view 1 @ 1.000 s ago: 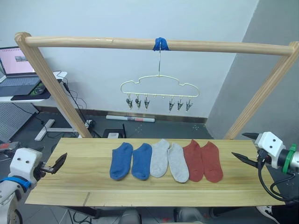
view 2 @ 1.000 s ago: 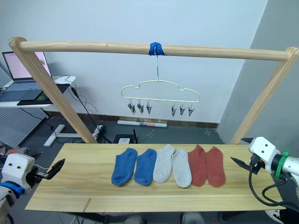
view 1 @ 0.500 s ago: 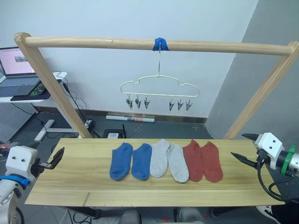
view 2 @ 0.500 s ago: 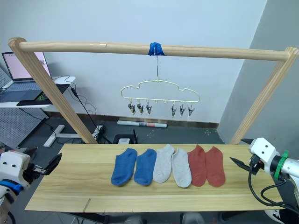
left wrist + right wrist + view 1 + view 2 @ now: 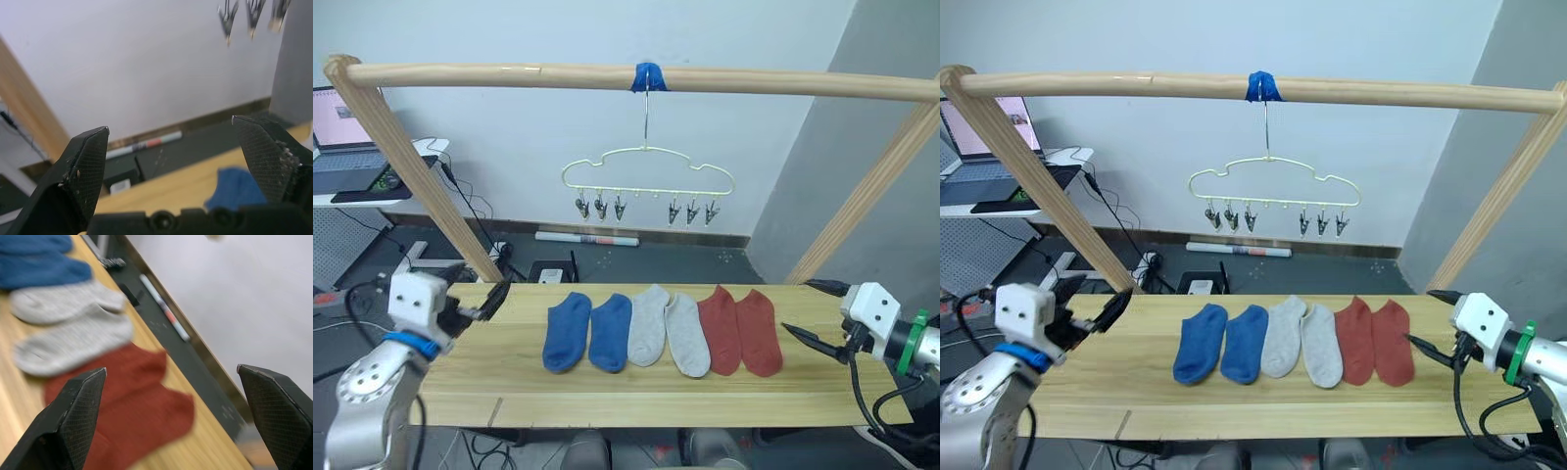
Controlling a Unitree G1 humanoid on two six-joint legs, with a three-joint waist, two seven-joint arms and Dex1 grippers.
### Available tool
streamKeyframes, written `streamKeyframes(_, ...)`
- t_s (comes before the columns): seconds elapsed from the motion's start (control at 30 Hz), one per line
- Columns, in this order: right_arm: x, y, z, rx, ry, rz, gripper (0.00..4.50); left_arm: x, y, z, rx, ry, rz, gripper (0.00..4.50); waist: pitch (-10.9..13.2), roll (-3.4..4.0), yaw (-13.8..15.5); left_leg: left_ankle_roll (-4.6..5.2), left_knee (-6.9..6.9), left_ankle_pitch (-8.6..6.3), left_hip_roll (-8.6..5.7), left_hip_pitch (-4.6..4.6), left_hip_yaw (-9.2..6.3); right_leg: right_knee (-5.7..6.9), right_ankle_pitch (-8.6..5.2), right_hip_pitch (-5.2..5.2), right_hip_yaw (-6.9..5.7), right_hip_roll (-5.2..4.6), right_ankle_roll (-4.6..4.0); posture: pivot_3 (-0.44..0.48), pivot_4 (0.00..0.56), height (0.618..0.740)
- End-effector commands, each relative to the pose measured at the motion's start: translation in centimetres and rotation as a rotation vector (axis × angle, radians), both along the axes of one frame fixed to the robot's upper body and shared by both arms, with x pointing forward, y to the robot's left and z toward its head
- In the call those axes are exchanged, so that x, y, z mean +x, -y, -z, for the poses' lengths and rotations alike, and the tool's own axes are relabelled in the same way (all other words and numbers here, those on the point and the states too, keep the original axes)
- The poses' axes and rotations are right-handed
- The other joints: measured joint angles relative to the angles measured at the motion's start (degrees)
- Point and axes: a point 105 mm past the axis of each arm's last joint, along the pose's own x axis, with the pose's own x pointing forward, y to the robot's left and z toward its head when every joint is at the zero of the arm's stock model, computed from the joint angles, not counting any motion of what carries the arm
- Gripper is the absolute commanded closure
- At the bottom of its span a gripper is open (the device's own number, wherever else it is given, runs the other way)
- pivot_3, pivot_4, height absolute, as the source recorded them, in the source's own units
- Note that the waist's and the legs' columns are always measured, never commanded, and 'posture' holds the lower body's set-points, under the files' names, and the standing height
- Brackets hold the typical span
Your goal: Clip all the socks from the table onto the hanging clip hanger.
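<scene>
Six short soft-fabric ankle socks in a row across the middle of the long light wooden table [image 5: 509, 392]: two blue socks [image 5: 588, 332] toward the left end, two light grey socks [image 5: 668, 333] in the centre, two brick-red socks [image 5: 739, 330] toward the right end, neighbours touching or nearly so. None clipped yet. Above the far edge, hanging from a thick wooden pole frame [image 5: 509, 76] by a metal hook under blue tape [image 5: 648, 75], a thin pale yellow wire clip hanger [image 5: 647, 176] with a wavy outline; small metal clips [image 5: 600, 207] all bare (two groups of three, a gap between).

Left gripper [image 5: 487, 301] hovering over the table's far left corner, black fingers [image 5: 83, 166] spread wide and empty, well apart from the blue pair. Right gripper [image 5: 813, 315] at the right end, just beside the outer red sock, fingers [image 5: 73, 416] likewise spread and holding nothing.

Judged as the very start: approach to a first pick. Next move probably calls for the right gripper descending onto the nearest red sock, pinching one edge of thin flat fabric without dragging its neighbour, then lifting toward a clip.
</scene>
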Motion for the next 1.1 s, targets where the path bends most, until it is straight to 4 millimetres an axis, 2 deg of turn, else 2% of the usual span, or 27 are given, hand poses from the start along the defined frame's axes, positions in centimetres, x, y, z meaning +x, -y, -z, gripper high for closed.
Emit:
streamKeyframes(0.03, -0.2, -3.6, -2.9, 0.078, 0.074, -0.084, 0.0, 1.4, 2.0, -1.9, -0.022, 0.077, 0.015, 0.02, 0.7, -0.04, -0.4, 0.0, 0.0, 0.0, 0.0, 0.0, -0.01, 0.0, 0.0, 0.02, 0.0, 0.01, 0.01, -0.149, 0.188, 0.733)
streamKeyframes(0.2, 0.3, -7.9, -6.1, 0.22, 0.119, -0.149, 0.0, 2.9, 4.5, -3.6, -0.068, 0.14, 0.066, 0.02, 2.5, -0.35, -1.4, 0.0, -0.01, 0.0, 0.0, -0.21, -0.03, -0.05, 0.1, -0.16, 0.03, 0.03, 0.14, -0.166, 0.225, 0.733)
streamKeyframes(0.33, 1.4, -9.9, -8.1, 0.316, 0.143, -0.152, 0.0, 3.7, 5.7, -4.5, -0.094, 0.178, 0.097, 0.02, 3.8, -0.35, -1.5, 0.0, 0.01, 0.01, 0.0, -0.65, -0.17, -0.02, 0.32, -0.52, -0.08, 0.04, 0.17, -0.179, 0.248, 0.733)
streamKeyframes(0.53, 1.4, -10.7, -8.5, 0.358, 0.116, -0.139, 0.0, 4.5, 6.4, -5.5, -0.158, 0.216, 0.08, 0.02, 5.6, -0.2, -1.2, 0.01, -0.03, -0.01, 0.0, -0.87, -0.24, -0.18, 0.33, -0.59, -0.18, 0.0, 0.07, -0.193, 0.276, 0.733)
streamKeyframes(0.63, 1.1, -10.7, -8.5, 0.36, 0.103, -0.131, 0.0, 4.8, 6.7, -5.7, -0.166, 0.235, 0.084, 0.61, 6.5, -0.2, -1.3, 0.02, -0.05, -0.02, -0.01, -0.93, -0.24, -0.23, 0.32, -0.64, -0.18, -0.02, 0.09, -0.202, 0.291, 0.733)
streamKeyframes(0.77, 0.8, -11.3, -8.8, 0.358, 0.102, -0.147, 0.0, 5.3, 7.1, -5.7, -0.161, 0.235, 0.096, 1.75, 7.1, -0.19, -1.4, 0.02, -0.05, -0.02, -0.01, -0.98, -0.24, -0.21, 0.31, -0.71, -0.19, -0.01, 0.1, -0.207, 0.298, 0.733)
streamKeyframes(0.97, 0.5, -12.1, -9.5, 0.342, 0.112, -0.191, 0.0, 6.1, 7.8, -5.3, -0.155, 0.228, 0.109, 1.75, 7.8, -0.35, -1.9, 0.02, -0.05, -0.01, -0.01, -1.02, -0.25, -0.21, 0.24, -0.75, -0.2, -0.01, 0.23, -0.213, 0.302, 0.733)
streamKeyframes(1.1, 0.8, -12.5, -10.0, 0.341, 0.126, -0.2, 0.0, 7.0, 8.0, -5.7, -0.165, 0.258, 0.095, 1.75, 7.9, -0.36, -2.0, 0.0, 0.11, 0.0, -0.02, -1.85, -0.26, -0.01, 0.36, -1.61, -0.2, -0.01, 0.13, -0.224, 0.301, 0.733)
